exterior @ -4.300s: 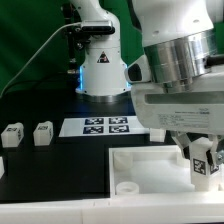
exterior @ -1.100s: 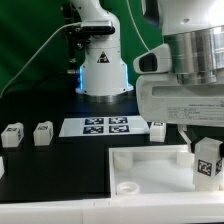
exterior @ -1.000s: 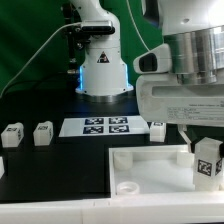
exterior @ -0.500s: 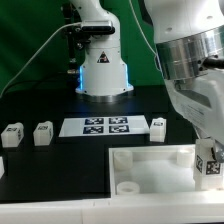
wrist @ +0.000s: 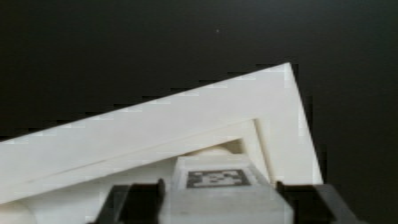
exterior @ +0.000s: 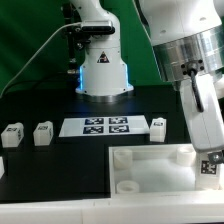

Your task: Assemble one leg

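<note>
**Leg held at the tray's corner**

The black table (exterior: pixel 40 105) fills most of the exterior view, with the robot's white base (exterior: pixel 103 60) standing at its back edge. The arm (exterior: pixel 190 50) comes down along the exterior view's right side. In front of it lies the large white tray (exterior: pixel 150 165), with a round socket (exterior: pixel 128 186) showing near its front corner on the exterior view's left. In the wrist view one corner of the tray (wrist: pixel 214 115) points out over the dark table.

The marker board (exterior: pixel 95 126) lies flat between the base and the tray. Just beside its end on the exterior view's right stands one loose leg (exterior: pixel 158 126). Two more loose legs (exterior: pixel 42 133) and (exterior: pixel 11 135) stand well apart from it at the exterior view's left.

The gripper (wrist: pixel 217 196) is closed on the leg (wrist: pixel 217 180), its dark fingers (wrist: pixel 128 203) pressed against both sides, the tagged face turned to the wrist camera. In the exterior view the held leg (exterior: pixel 211 165) sits low at the tray's end on the exterior view's right, partly hidden by the gripper. Whether it touches the tray I cannot tell.
</note>
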Motion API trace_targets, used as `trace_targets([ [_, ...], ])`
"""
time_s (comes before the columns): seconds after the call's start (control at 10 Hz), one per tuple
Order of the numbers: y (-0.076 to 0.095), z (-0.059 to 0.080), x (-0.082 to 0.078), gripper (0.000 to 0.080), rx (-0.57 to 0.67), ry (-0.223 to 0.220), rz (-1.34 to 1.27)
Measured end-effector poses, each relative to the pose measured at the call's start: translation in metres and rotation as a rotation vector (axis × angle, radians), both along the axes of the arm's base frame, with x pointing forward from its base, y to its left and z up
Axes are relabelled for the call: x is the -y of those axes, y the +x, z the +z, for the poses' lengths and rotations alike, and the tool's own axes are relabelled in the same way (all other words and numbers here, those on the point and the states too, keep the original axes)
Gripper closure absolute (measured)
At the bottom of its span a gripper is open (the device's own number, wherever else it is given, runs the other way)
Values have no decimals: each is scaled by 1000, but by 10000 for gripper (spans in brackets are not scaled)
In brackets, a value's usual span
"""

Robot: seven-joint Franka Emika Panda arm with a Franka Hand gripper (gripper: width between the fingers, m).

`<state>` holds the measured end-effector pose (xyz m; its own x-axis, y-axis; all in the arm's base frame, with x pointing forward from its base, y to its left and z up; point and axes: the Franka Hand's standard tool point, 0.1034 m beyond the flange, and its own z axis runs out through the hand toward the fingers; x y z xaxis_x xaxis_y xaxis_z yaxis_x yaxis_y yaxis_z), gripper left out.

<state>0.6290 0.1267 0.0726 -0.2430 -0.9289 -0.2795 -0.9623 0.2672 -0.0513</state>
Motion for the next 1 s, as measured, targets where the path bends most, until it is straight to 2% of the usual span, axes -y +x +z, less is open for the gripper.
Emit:
trace_targets([
  [0.1,0,0,0,426,0,0,1],
  [0.2,0,0,0,275,1,0,3],
  [0.3,-3,-1,-2,275,-2,-6,55],
  [0.4,-8,-2,-5,178,-9,-10,126],
  [0.7,-9,2,-3,151,73,-74,517],
  [0.8,-9,2,-3,151,98,-110,662],
  [1.0,-9,1,-4,150,143,-140,875],
])
